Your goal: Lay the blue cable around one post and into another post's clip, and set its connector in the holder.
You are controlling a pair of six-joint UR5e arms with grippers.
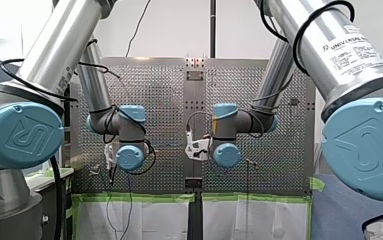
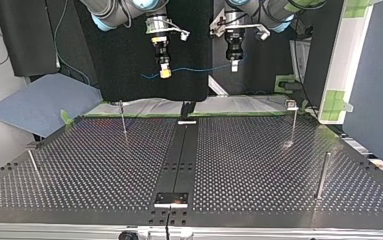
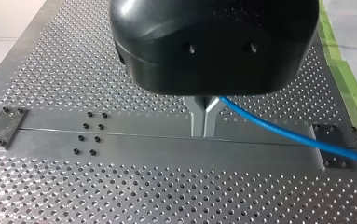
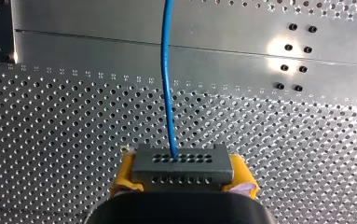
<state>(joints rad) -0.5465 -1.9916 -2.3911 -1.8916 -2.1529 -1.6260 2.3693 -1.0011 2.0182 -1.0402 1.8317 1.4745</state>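
On the right arm [image 2: 110, 11], the jaws are clamping shut, their yellow pads [image 4: 126, 176] pressing on either side of a grey, perforated connector [image 4: 182, 164]. The blue cable [image 4: 167, 84] is leaving that connector and running straight ahead of the jaws, with the perforated worktop [image 2: 259, 165] lying beneath it.

On the left arm [image 2: 274, 7], the jaws are pinching together too. The metal fingers [image 3: 195, 122] are meeting at their tips, and the cable is coming out from between them near their root and trailing off to one side.

Seen from across the worktop, both sets of jaws are hanging high above it, near each other. The cable is stretching between them in the air with a slight sag. A short blue end is sticking out past the yellow pads towards that view's left.

Thin posts are standing upright on the worktop, well apart from the cable. Two are at the far side [image 2: 123, 118] [image 2: 293, 123], and two are nearer the camera [image 2: 33, 167] [image 2: 323, 175].
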